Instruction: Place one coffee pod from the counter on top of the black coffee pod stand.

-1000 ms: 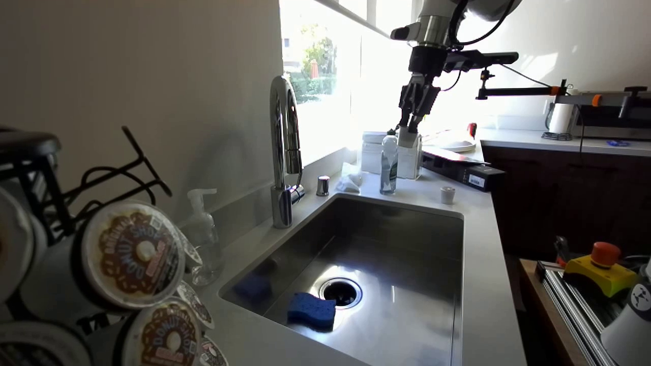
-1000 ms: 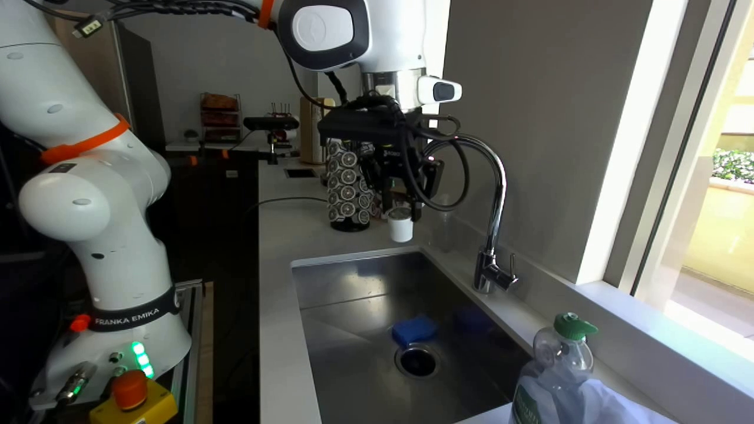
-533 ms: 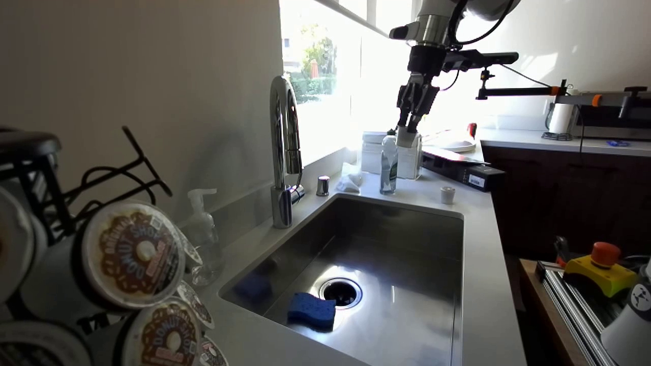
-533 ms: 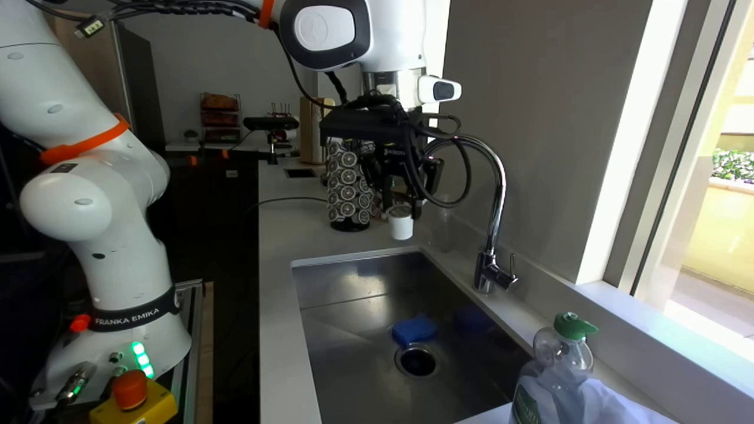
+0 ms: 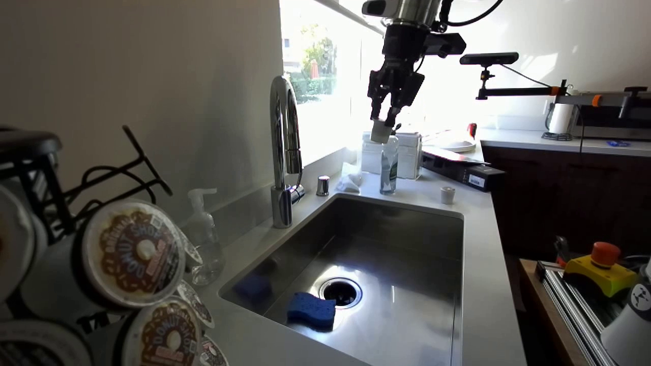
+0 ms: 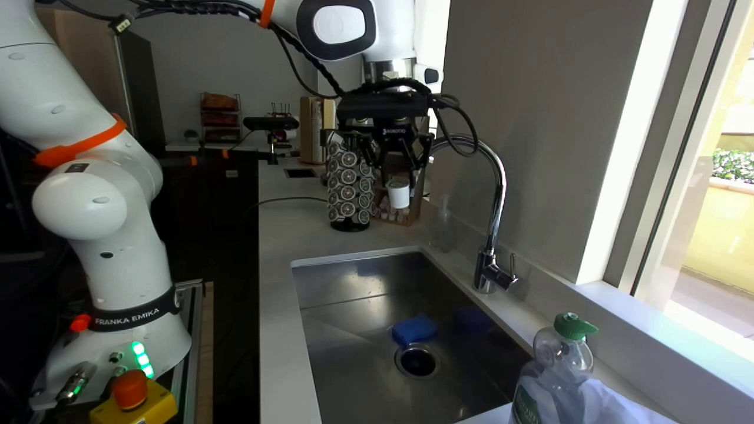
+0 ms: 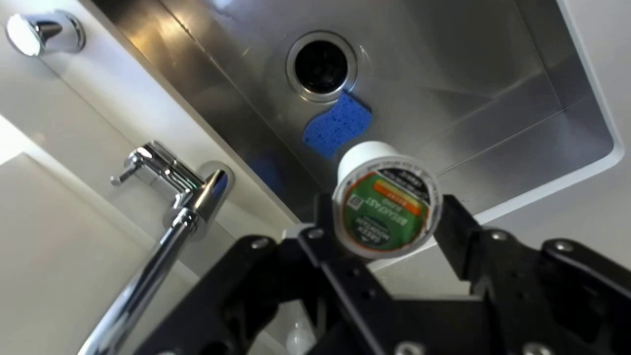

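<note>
My gripper (image 5: 382,119) is shut on a white coffee pod (image 5: 380,132), held in the air by its rim and slightly tilted. In the wrist view the fingertips (image 7: 387,212) press both sides of the pod (image 7: 367,157), whose green lid faces the camera. The held pod also shows in an exterior view (image 6: 399,197). The black coffee pod stand (image 6: 350,226), full of pods, stands on the counter beyond the sink, left of the gripper there. Its black top (image 5: 28,144) is close to the camera in an exterior view. Another white pod (image 5: 447,195) stands on the counter.
The steel sink (image 5: 407,269) with a blue sponge (image 5: 311,310) lies below the gripper. The tall chrome faucet (image 5: 281,152) rises beside the sink. A clear pump bottle (image 5: 206,244), a dish soap bottle (image 5: 388,165) and a black box (image 5: 463,170) stand on the counter.
The gripper has risen with the pod in its grip. It has also shifted left in one exterior view, toward the faucet side. The stand and the pod on the counter have not moved.
</note>
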{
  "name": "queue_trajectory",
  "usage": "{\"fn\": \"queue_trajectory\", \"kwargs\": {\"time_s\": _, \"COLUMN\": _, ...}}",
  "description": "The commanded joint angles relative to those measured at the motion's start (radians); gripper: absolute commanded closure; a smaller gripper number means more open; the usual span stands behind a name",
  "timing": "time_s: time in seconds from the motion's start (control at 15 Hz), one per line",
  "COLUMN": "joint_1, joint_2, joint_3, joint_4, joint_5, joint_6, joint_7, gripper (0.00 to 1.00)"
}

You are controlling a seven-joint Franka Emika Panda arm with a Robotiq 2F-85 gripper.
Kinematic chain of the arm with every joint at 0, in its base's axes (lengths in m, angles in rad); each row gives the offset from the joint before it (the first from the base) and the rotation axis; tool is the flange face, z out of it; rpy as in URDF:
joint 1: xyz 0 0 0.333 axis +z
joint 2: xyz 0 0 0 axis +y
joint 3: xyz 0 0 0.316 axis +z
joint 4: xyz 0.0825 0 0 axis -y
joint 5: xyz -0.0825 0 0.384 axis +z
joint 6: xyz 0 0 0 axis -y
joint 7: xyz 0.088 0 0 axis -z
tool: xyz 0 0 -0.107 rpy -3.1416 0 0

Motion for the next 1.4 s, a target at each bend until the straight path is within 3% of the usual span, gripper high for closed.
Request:
{"fn": "queue_trajectory", "kwargs": {"time_s": 0.0, "joint_1": 0.055, "joint_2": -0.015, "joint_3": 0.035, "joint_4": 0.028, "joint_5": -0.025, "joint_6": -0.040, "joint_7": -0.040, "gripper": 0.71}}
{"fn": "queue_trajectory", "kwargs": {"time_s": 0.73, "joint_1": 0.204, "joint_2": 0.023, "joint_3": 0.128, "joint_4": 0.108, "joint_5": -0.007, "joint_6": -0.044, "joint_7": -0.168, "gripper": 0.71}}
{"fn": "queue_trajectory", "kwargs": {"time_s": 0.8, "joint_1": 0.184, "joint_2": 0.009, "joint_3": 0.124, "joint_4": 0.090, "joint_5": -0.010, "joint_6": -0.009, "joint_7": -0.128, "gripper": 0.46}}
{"fn": "queue_trajectory", "kwargs": {"time_s": 1.2, "joint_1": 0.198, "joint_2": 0.015, "joint_3": 0.134, "joint_4": 0.090, "joint_5": -0.009, "joint_6": -0.009, "joint_7": -0.146, "gripper": 0.46}}
{"fn": "queue_trajectory", "kwargs": {"time_s": 1.27, "joint_1": 0.204, "joint_2": 0.017, "joint_3": 0.138, "joint_4": 0.094, "joint_5": -0.010, "joint_6": -0.011, "joint_7": -0.154, "gripper": 0.71}}
{"fn": "queue_trajectory", "kwargs": {"time_s": 1.33, "joint_1": 0.211, "joint_2": 0.022, "joint_3": 0.152, "joint_4": 0.100, "joint_5": -0.019, "joint_6": -0.007, "joint_7": -0.155, "gripper": 0.71}}
